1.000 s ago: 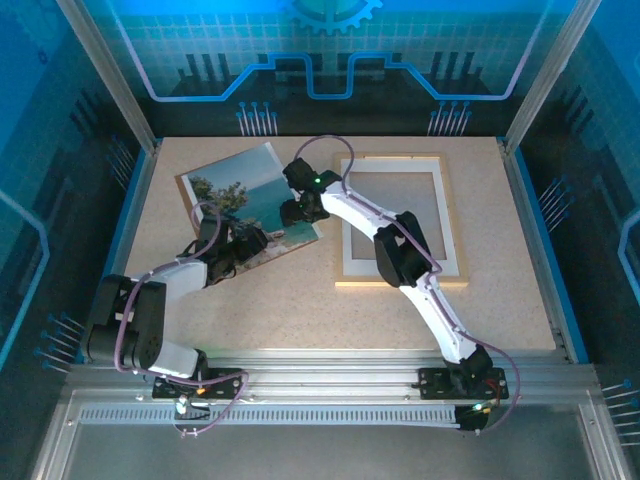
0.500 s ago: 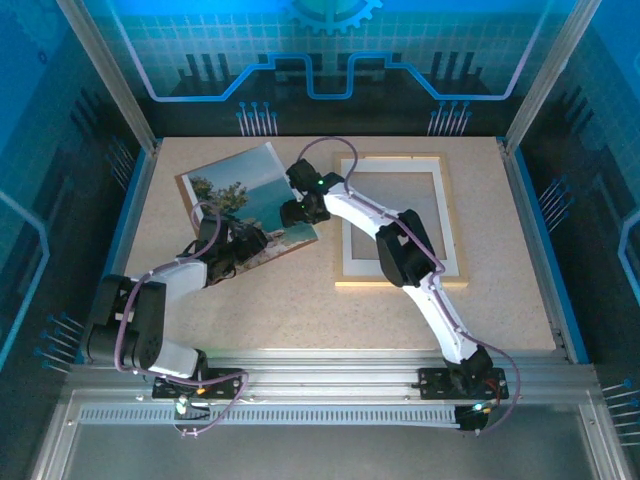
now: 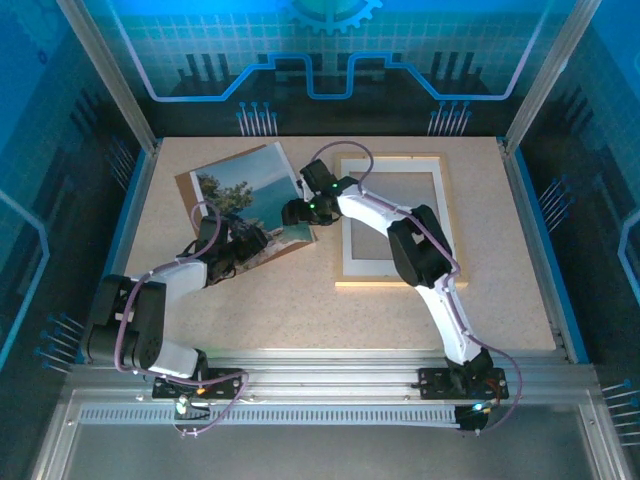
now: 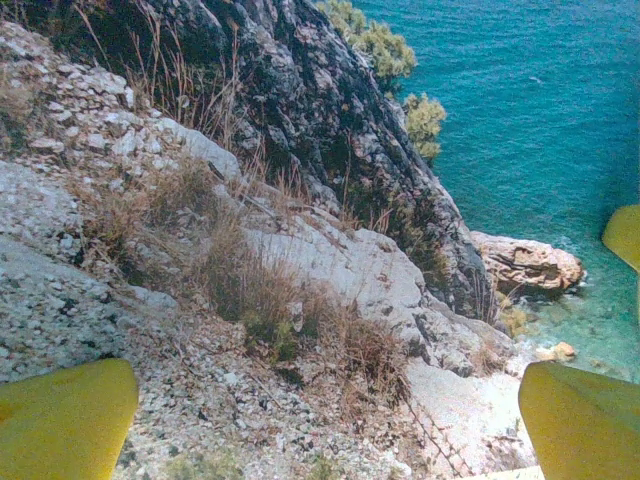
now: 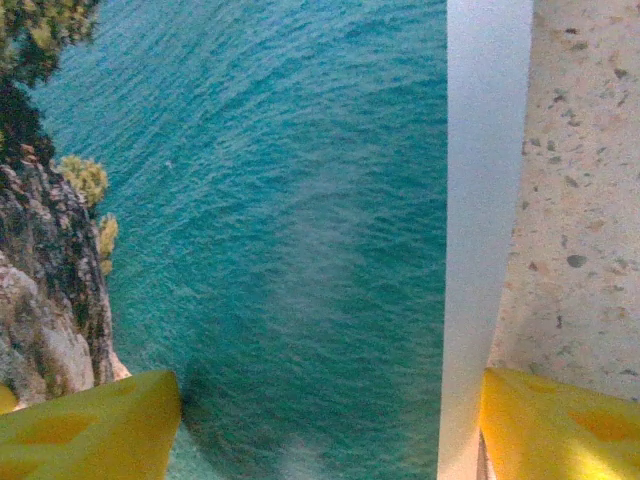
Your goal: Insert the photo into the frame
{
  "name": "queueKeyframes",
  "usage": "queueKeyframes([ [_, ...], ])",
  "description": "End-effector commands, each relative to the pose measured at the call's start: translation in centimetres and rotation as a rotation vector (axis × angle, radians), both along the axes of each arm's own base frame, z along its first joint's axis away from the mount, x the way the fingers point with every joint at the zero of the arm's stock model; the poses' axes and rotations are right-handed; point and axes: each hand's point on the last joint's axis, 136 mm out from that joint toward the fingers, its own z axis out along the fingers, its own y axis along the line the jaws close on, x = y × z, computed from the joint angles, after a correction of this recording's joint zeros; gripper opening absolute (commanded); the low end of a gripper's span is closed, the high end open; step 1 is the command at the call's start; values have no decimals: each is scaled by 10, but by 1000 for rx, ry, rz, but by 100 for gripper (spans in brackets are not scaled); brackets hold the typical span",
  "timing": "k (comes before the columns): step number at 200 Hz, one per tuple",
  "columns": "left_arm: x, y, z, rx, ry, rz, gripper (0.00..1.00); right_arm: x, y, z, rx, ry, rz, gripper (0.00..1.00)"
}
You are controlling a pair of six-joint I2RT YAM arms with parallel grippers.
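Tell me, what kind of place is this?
Probably a robot lab work cell: a speckled table closed in by metal rails and glowing blue panels, with robot arms bolted at its near edge.

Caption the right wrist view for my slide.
Right gripper open, straddling the edge where the photo meets the speckled table.

The table has a pale top with little specks. A brown board lies tilted near the far left corner, and the photo lies on top of it. The frame lies flat just right of the middle, closer to the far edge. A white border lies inside the frame.
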Motion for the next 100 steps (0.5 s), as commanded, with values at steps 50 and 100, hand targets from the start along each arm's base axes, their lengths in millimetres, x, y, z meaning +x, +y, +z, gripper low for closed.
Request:
queueKeyframes([
  [50,0,1,-3,-3,18,-4,99,-1,10,65,228,-78,25,79],
  [100,-1,2,-1,-2,14,-3,99,-2,27,73,421,-73,93,80],
])
